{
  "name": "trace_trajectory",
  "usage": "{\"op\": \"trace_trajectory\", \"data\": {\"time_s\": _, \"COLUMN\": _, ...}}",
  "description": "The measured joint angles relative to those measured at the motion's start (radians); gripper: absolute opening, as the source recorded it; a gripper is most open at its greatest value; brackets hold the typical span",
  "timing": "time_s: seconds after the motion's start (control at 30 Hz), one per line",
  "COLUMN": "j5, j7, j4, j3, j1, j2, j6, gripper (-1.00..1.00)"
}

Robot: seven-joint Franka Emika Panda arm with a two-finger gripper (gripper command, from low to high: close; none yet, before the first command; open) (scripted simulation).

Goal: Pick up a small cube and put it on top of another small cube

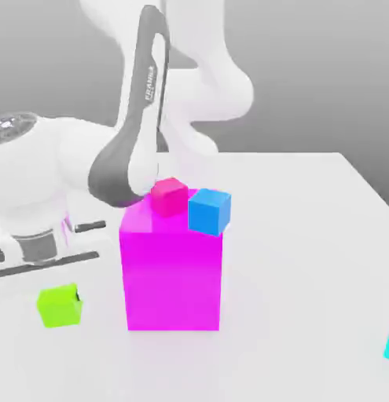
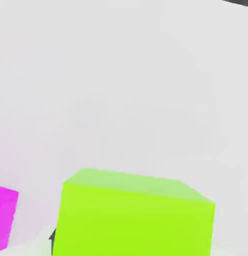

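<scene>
**Exterior view.** The small lime-green cube (image 1: 60,305) sits low at the exterior view's left. It is at or just above the white table (image 1: 307,259) and well apart from the big magenta block (image 1: 172,271). A small pink cube (image 1: 170,195) and a blue cube (image 1: 209,211) rest side by side on top of that block. The pink cube is judged to be the likely landing place. The arm's hand hangs directly over the green cube, with the gripper (image 1: 56,284) reaching down onto it. The fingers themselves are hard to make out from this side.

**Hand view.** The green cube (image 2: 136,220) looms close beneath the camera, top face and one side face showing. A dark sliver of a finger lies against its lower edge. A corner of the magenta block (image 2: 5,217) shows beside it, and bare table lies beyond.

**Gripper.** The jaws are held partly open by the cube's width and are judged to be clamped on the green cube across two opposite side faces.

**Handling assessment.**
- The cube looks rigid, light and plain-faced, with flat parallel sides that suit a two-finger pinch.
- The smooth faces may slip if the hold is off-centre, so a grip at mid-height across opposite faces is soundest.
- The target cube is equally small, so the margin for misplacement is slight.
</scene>
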Motion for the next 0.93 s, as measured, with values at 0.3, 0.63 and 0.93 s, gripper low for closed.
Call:
{"op": "trace_trajectory", "data": {"time_s": 0.3, "j5": -0.068, "j7": -0.203, "j4": 0.075, "j3": 0.240, "j1": 0.213, "j2": 0.015, "j6": -0.007, "gripper": -1.00}}
{"op": "trace_trajectory", "data": {"time_s": 0.63, "j5": -0.147, "j7": -0.449, "j4": 0.143, "j3": 0.509, "j1": 0.443, "j2": 0.035, "j6": 0.010, "gripper": -1.00}}
{"op": "trace_trajectory", "data": {"time_s": 0.93, "j5": -0.182, "j7": -0.474, "j4": 0.150, "j3": 0.523, "j1": 0.474, "j2": 0.175, "j6": 0.167, "gripper": 1.00}}
